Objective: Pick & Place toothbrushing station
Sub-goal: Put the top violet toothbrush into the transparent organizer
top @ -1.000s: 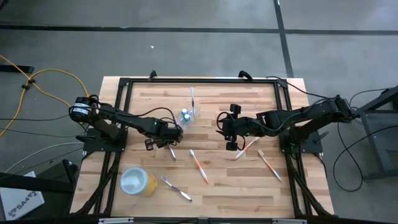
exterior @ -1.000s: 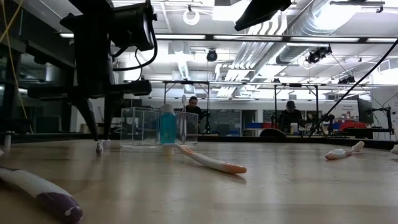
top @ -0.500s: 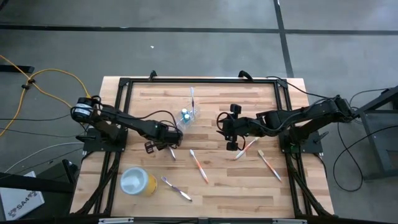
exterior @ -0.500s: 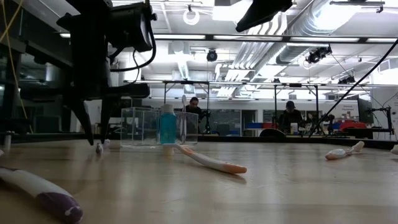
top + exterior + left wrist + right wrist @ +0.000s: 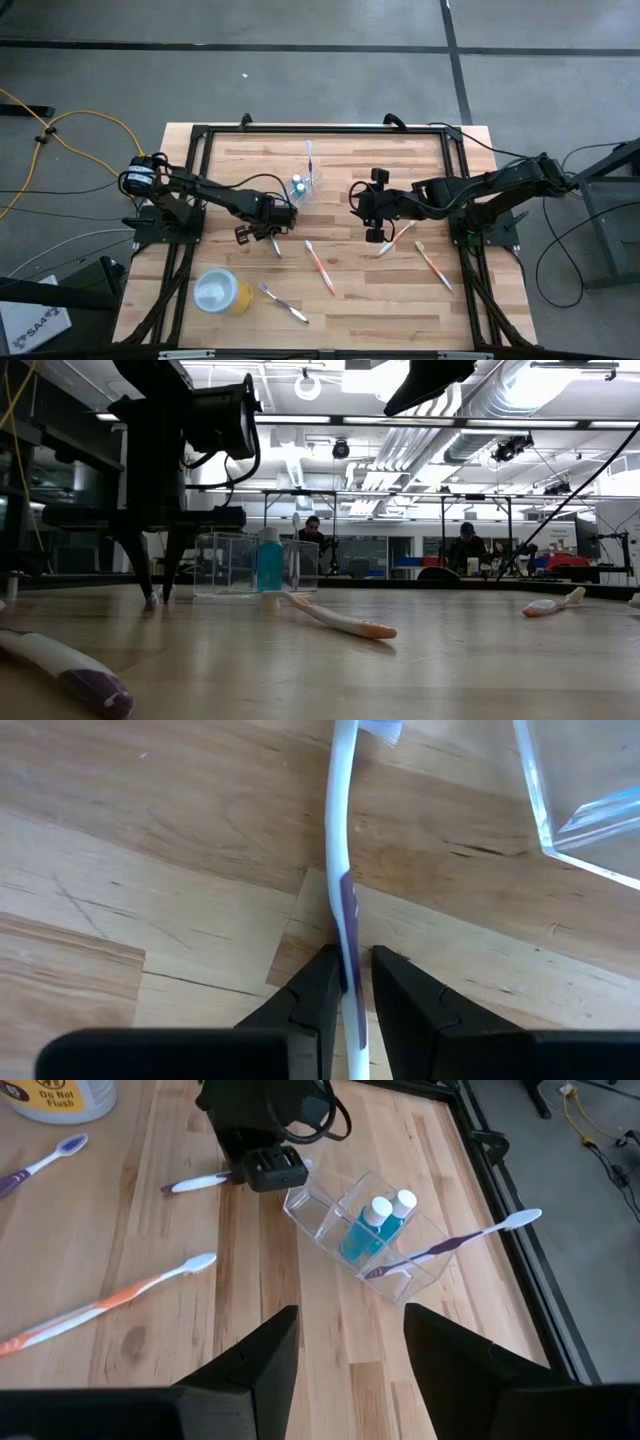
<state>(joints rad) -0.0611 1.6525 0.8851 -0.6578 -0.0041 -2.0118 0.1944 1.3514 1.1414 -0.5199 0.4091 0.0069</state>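
The wooden table [image 5: 400, 300] is filling the middle of the overhead frame, with a black frame along its edges. The left arm is reaching in from the left edge toward the centre, and the right arm from the right edge.

The yellow cup [image 5: 222, 292] with the pale top is sitting at lower left of the overhead frame, close beside a purple toothbrush.

The clear plastic cup [image 5: 308, 183] is standing just above centre, holding two blue tubes [image 5: 375, 1226] upright and one purple toothbrush [image 5: 455, 1240] that is leaning out over its rim.

The left gripper [image 5: 348, 982] is sitting low at the table just left of centre, its fingers standing narrowly on either side of the handle of a white and purple toothbrush [image 5: 340, 860] that is lying flat on the wood; they look to be touching it.

The right gripper [image 5: 370, 208] is hovering right of centre, its fingers [image 5: 262, 1370] partly open and holding nothing.

An orange toothbrush [image 5: 319, 266] is lying below centre, another purple toothbrush [image 5: 284, 302] at lower centre near the yellow cup, and two more toothbrushes [image 5: 432, 262] are lying right of centre, one partly under the right gripper.
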